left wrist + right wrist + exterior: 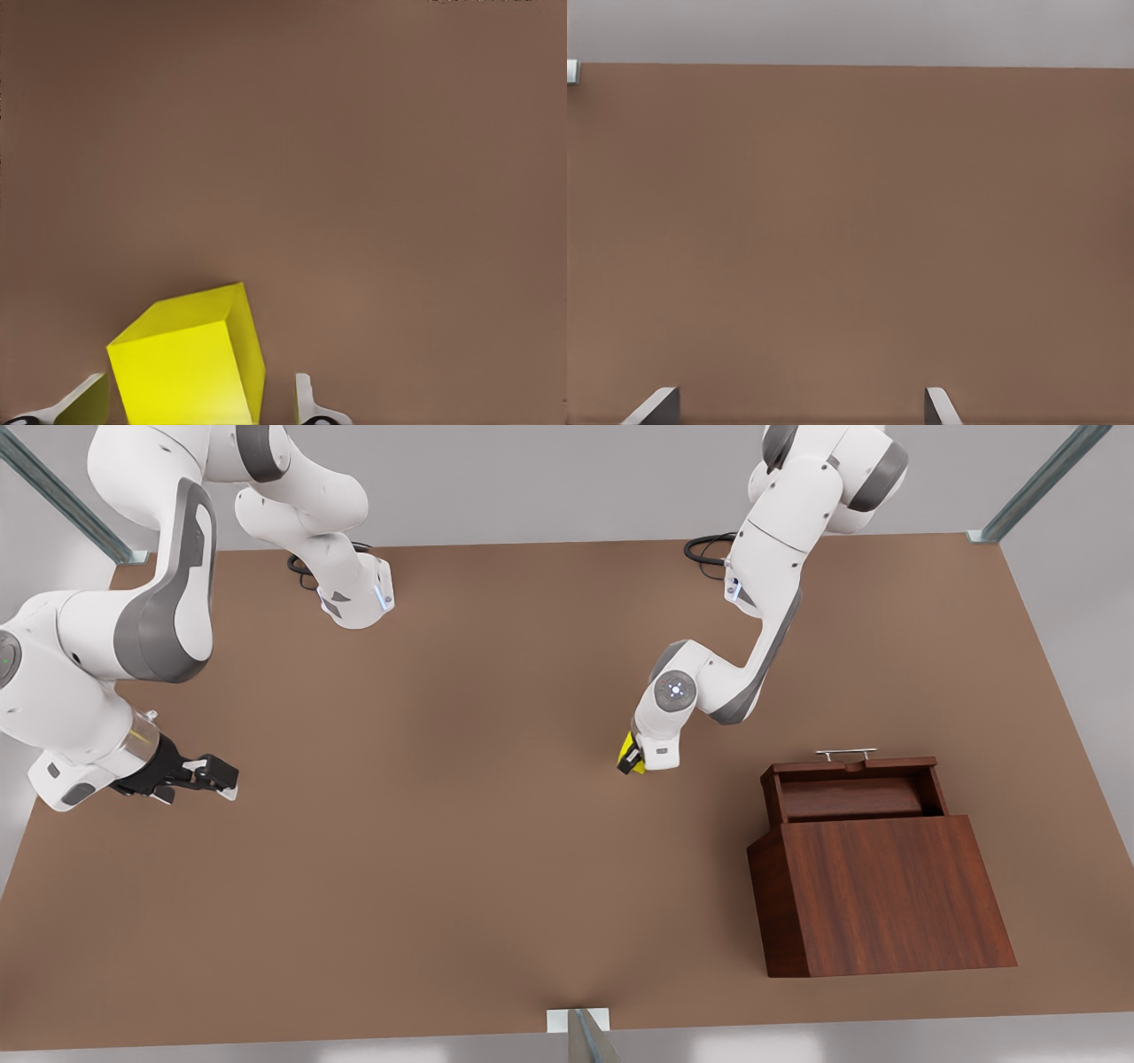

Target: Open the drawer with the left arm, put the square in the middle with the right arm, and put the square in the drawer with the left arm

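The square [190,372], a small bright yellow cube, sits between the fingertips of my left gripper [199,403], turned a little against them. One fingertip [303,398] stands apart from it by a narrow gap, so the fingers straddle the cube without clamping it. In the front view this left gripper [634,762] is low over the middle of the table, with the square [627,749] at its tip. The drawer [850,790] of the wooden cabinet [886,895] is pulled out, and its silver handle [846,754] faces the far side. My right gripper [213,775] waits open at the front view's left.
The brown tabletop [443,850] stretches wide between the two arms. The cabinet stands at the front view's right, near the table's front edge. Both arm bases and their cables [704,549] are at the back edge. A metal post [580,1036] rises at the front edge.
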You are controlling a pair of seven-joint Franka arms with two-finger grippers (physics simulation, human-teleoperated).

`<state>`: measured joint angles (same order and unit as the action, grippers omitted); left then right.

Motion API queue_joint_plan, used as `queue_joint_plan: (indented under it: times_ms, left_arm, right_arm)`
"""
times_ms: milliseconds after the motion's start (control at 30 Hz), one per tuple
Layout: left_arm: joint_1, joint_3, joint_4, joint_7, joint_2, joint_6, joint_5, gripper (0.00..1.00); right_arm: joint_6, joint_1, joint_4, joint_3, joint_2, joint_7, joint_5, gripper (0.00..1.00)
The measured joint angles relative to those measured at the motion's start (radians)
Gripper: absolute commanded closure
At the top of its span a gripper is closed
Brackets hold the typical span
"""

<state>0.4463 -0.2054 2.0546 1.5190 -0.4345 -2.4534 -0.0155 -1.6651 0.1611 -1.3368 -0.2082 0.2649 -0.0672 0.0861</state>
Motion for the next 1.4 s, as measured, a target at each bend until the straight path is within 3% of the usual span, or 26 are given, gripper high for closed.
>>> queue_joint_plan:
  times_ms: [1167, 1200, 1367, 1400]
  left_arm:
    - [0.017, 0.001, -0.013, 0.206, -0.092, -0.044, 0.007, 0.01]
    - [0.017, 0.001, -0.014, 0.208, -0.094, -0.046, 0.007, 0.06]
    - [0.017, 0.002, -0.020, 0.216, -0.105, -0.053, 0.007, 0.10]
    - [0.017, 0.002, -0.021, 0.218, -0.107, -0.054, 0.008, 0.16]
  right_arm:
    - [0.001, -0.011, 0.000, -0.001, 0.002, -0.005, 0.002, 0.00]
    - [0.001, -0.011, 0.000, -0.001, 0.002, -0.006, 0.002, 0.00]
    - [0.001, -0.011, -0.001, -0.001, 0.002, -0.006, 0.002, 0.00]
    - [0.001, -0.011, 0.000, -0.001, 0.002, -0.006, 0.002, 0.00]
